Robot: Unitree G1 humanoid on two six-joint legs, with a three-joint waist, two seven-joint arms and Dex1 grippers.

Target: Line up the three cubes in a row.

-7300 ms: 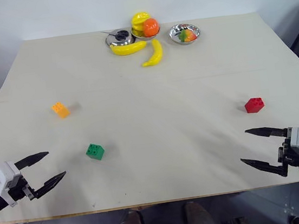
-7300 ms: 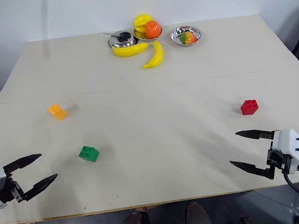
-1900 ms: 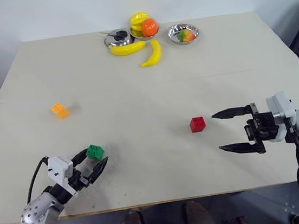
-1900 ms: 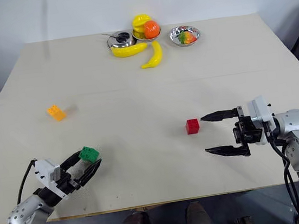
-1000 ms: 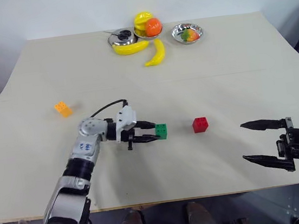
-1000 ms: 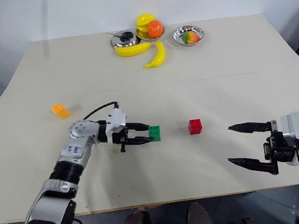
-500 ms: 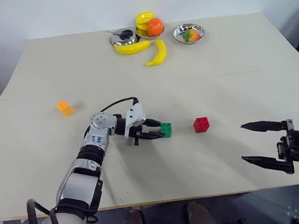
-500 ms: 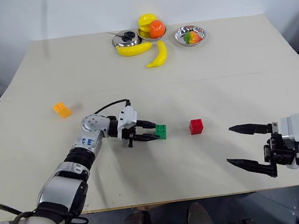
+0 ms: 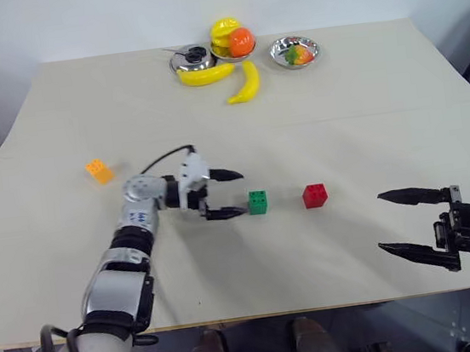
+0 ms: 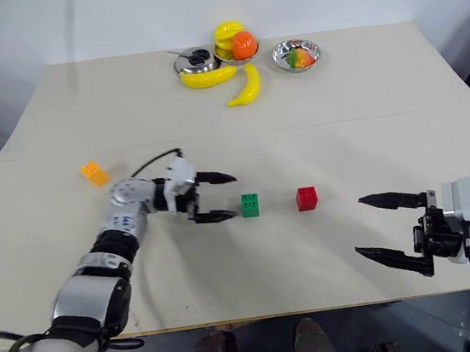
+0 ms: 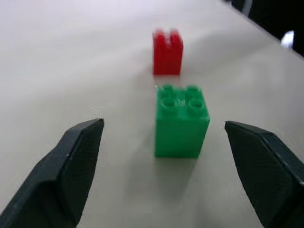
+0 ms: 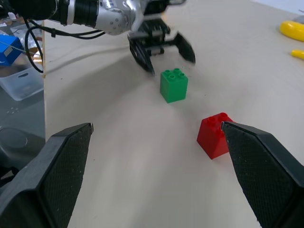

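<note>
The green cube (image 9: 257, 202) stands upright on the table near the middle, with the red cube (image 9: 315, 195) a short gap to its right. The orange-yellow cube (image 9: 97, 170) lies far off to the left. My left gripper (image 9: 226, 194) is open just left of the green cube, its fingers spread and clear of it; in the left wrist view the green cube (image 11: 181, 119) sits free between the fingertips with the red cube (image 11: 167, 52) beyond. My right gripper (image 9: 395, 223) hangs open at the right front, empty, well away from the red cube (image 12: 216, 135).
At the table's far edge stand metal bowls (image 9: 294, 51) with round fruit, and two bananas (image 9: 243, 81) lie beside them. The table's front edge (image 9: 252, 317) runs just below my right gripper.
My left gripper has let go of the green cube and drawn back to the left, fingers now spread. The green cube stays beside the red one. The right gripper has moved a little.
</note>
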